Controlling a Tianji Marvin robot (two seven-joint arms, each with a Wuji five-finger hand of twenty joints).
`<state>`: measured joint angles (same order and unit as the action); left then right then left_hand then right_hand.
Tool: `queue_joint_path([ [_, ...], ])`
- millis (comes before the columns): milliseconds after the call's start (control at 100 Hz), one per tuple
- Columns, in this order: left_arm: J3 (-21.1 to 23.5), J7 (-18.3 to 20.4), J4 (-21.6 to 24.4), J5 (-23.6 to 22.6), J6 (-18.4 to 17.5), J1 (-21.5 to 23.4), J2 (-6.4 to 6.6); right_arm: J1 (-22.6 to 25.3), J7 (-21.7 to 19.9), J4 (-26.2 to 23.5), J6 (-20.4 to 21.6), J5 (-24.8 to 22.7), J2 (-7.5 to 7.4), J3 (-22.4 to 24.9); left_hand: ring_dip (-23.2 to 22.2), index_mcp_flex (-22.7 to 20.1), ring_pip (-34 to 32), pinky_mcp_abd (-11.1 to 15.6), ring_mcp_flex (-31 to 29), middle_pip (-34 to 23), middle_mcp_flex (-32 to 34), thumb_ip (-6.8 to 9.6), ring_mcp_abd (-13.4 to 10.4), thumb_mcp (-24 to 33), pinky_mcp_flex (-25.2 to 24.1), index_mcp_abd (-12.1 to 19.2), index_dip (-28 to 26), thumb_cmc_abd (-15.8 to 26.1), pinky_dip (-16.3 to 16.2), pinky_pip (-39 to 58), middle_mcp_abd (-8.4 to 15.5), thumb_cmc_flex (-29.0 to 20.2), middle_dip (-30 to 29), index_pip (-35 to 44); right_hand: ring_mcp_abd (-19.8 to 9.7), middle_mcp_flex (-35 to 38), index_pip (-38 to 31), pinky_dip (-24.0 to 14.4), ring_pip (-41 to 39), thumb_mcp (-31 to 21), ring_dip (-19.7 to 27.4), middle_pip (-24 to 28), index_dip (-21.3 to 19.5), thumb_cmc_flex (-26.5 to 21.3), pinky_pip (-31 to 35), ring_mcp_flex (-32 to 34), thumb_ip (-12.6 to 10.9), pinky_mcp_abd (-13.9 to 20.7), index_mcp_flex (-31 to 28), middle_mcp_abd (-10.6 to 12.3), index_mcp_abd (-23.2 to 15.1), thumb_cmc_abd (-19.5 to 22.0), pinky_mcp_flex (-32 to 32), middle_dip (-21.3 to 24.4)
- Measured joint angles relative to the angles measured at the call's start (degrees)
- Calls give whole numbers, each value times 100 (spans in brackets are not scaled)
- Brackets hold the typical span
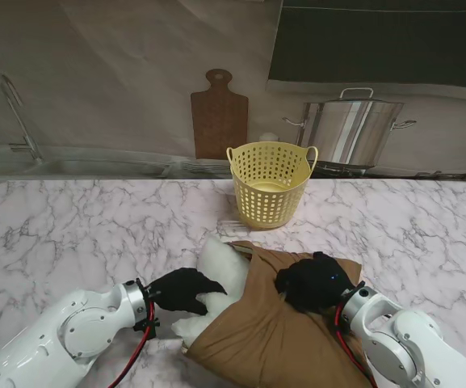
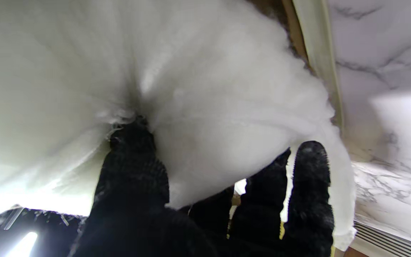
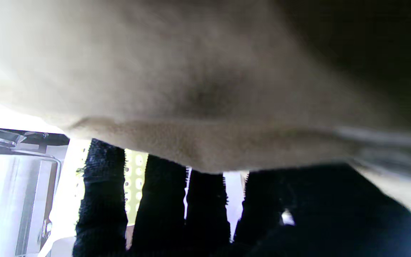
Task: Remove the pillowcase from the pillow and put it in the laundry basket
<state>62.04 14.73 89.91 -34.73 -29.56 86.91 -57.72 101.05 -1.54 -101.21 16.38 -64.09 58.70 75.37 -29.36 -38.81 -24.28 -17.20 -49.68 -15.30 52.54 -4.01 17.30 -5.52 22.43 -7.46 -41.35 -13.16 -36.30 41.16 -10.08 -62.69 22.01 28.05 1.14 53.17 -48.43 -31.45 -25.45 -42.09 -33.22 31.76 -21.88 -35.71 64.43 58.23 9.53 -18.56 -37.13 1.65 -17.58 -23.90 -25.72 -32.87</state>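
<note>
The stand view is showing a white pillow [image 1: 219, 271] lying on the marble tabletop [image 1: 71, 234], its right part sitting inside a brown pillowcase [image 1: 273, 331] while its left end is sticking out bare. The left robot hand [image 1: 182, 289] is gripping that exposed white end; in the left wrist view its black fingers [image 2: 134, 167] are pressing into the stuffing and pinching it. The right robot hand [image 1: 312, 281] is clutching the pillowcase on top, near its open edge, and the right wrist view is showing brown cloth bunching over the fingers [image 3: 102, 200]. The yellow laundry basket [image 1: 270, 183] is standing upright farther from me, apart from the pillow.
</note>
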Motion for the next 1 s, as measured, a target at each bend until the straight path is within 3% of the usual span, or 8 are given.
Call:
queue_joint_path([
  [150,-136,0,14,-73,440,-114,-18,213,852,-24,41,-77,63,108,-151,-219,-414,-3,-274,-192,275,-63,58,-29,219,-44,-359,-90,-69,3,-14,-5,196,272,-9,-1278,1804,51,738,740,648,-392,-435,617,-277,-1065,-579,4,274,-314,678,642,541,628],
  [440,-817,260,-266,414,1366,-799,-57,824,2206,-496,121,-494,188,375,-279,-526,-884,-8,-494,-384,600,-181,76,-32,321,-16,-482,-255,-147,494,11,-5,378,465,120,-1774,2120,53,829,1433,825,-399,-622,664,-299,-1464,-629,3,507,-408,832,864,740,797],
  [550,-948,289,-368,422,1497,-974,-107,1006,2156,-746,244,-565,202,463,-288,-543,-933,-8,-495,-385,605,-184,77,-33,323,-1,-484,-256,-147,540,26,-5,418,468,426,-2569,3393,256,1387,1580,1356,-1128,-311,1606,-996,-2182,-633,-83,1669,-500,1082,907,1366,1512],
  [650,-1097,350,-414,443,1631,-1119,-115,1161,1441,-1045,655,-518,199,589,-289,-578,-952,-8,-497,-389,608,-184,78,-33,324,4,-484,-257,-147,563,26,-5,421,468,543,-2866,4125,347,1580,1331,1549,-1487,-46,2143,-1475,-2433,-597,-162,2216,-484,1174,436,1598,1906],
  [710,-1145,384,-447,448,1652,-1186,-123,1166,1146,-1106,775,-518,168,548,-290,-579,-975,-8,-497,-396,610,-185,79,-33,324,16,-484,-257,-147,607,35,-5,422,470,538,-2688,3792,348,1580,1131,1552,-1466,-230,2117,-1525,-2316,-568,-163,2072,-394,1122,25,1551,1878],
  [760,-1150,407,-459,448,1667,-1210,-130,1143,1107,-1105,763,-587,127,471,-290,-580,-978,-8,-497,-397,611,-186,79,-33,324,34,-485,-266,-145,607,44,-5,423,470,401,-1869,2774,348,1485,1162,1407,-1131,-717,1460,-1534,-1812,-568,-211,1098,-157,596,-100,1363,1560],
  [840,-1143,451,-460,419,1687,-1219,-135,1095,821,-1110,757,-796,86,437,-290,-581,-978,-8,-497,-397,615,-186,79,-33,324,67,-485,-317,-135,608,83,-5,424,476,88,-353,693,400,1117,1614,1098,-592,-329,355,-1452,-1027,-453,-212,-99,256,-33,-308,1129,837],
  [1000,-1089,537,-440,312,1690,-1208,-139,1076,384,-1106,770,-94,106,564,-290,-581,-978,-3,-497,-397,622,-186,42,-33,324,147,-485,-317,-110,608,188,-5,424,476,-84,1150,-159,476,468,606,497,131,-455,844,-1118,-15,-28,-225,-1573,278,-46,-339,756,-143],
])
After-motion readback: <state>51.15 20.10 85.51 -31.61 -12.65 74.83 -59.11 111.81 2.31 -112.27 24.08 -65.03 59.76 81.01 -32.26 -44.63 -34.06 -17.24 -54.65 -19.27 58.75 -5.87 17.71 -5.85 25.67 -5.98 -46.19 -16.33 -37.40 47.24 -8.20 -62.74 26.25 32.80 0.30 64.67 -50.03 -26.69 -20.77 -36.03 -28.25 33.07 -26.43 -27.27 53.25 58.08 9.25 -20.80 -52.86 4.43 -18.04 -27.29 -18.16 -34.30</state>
